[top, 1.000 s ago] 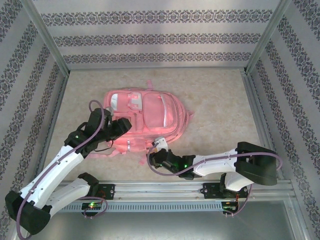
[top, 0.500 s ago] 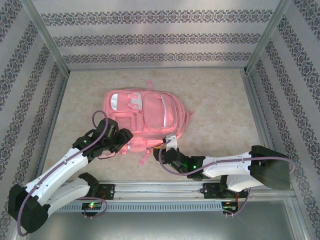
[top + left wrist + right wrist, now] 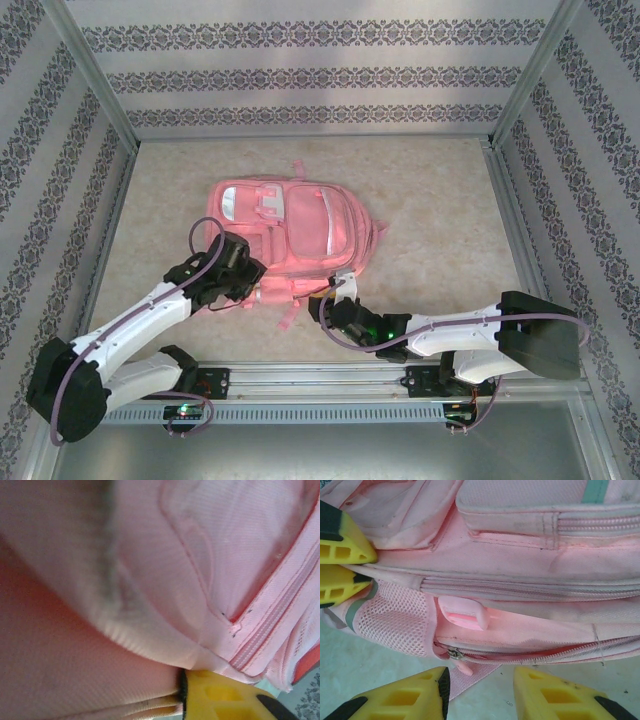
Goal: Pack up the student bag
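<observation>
While the bag (image 3: 300, 225) lies flat in the middle of the tabletop (image 3: 440, 190), front pockets facing up, both hands sit at its near edge. At the near left corner the left hand (image 3: 247, 283) is pressed into the fabric. Seen from the right wrist, its two yellow fingers (image 3: 342, 542) stand close together with the bag's side seam pinched between them, just beside a mesh pocket (image 3: 395, 625). From the left wrist, pink cloth bunches right up against the lens, with one yellow finger at the bottom of the view and a zip (image 3: 272, 630) slanting down the right side. Toward the near right corner the right hand (image 3: 338, 292) points at the bag's edge. Its jaws stand moderately apart and hold nothing, with bare tabletop showing between them. A zip pull (image 3: 455, 655) sits just beyond the gap, nearer the finger on the left of that view, and the pocket's zip looks partly open along its run. Above the pull, a pink clip (image 3: 462, 614) lies between two zip lines. A loose strap end (image 3: 288, 318) trails off the bag onto the tabletop between the two hands.
</observation>
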Controlling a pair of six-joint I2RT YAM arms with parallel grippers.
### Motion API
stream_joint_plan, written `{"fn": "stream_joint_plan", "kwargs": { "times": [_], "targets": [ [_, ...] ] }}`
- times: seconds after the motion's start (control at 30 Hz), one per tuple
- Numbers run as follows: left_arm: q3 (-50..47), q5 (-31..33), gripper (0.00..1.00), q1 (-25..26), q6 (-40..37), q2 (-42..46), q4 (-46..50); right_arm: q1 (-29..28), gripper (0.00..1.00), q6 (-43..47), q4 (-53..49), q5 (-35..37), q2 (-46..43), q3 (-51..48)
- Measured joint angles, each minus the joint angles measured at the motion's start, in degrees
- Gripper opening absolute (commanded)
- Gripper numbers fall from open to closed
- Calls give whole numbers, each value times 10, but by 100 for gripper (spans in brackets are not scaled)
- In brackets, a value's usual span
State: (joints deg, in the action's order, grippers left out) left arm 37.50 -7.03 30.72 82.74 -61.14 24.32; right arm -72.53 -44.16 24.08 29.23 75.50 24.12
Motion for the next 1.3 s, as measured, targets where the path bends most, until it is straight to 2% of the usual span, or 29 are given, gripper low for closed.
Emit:
{"fn": "stream_joint_plan", "kwargs": {
  "times": [0.07,0.47,0.8,0.9,1.07,1.3],
  "targets": [
    [0,5,0,0,21,-7,-15,0,42,17,4,0,5,0],
    [10,32,0,1,65,17,-31,-12,46,193,0,0,108,59],
    [10,39,0,5,83,20,-38,-24,48,241,-27,52,229,162],
    [10,42,0,8,88,20,-40,-24,43,237,-56,83,257,199],
    [7,43,0,8,92,24,-43,-18,19,225,-92,115,285,219],
    [4,43,0,8,92,28,-47,2,13,211,-73,80,263,195]
  ]
}}
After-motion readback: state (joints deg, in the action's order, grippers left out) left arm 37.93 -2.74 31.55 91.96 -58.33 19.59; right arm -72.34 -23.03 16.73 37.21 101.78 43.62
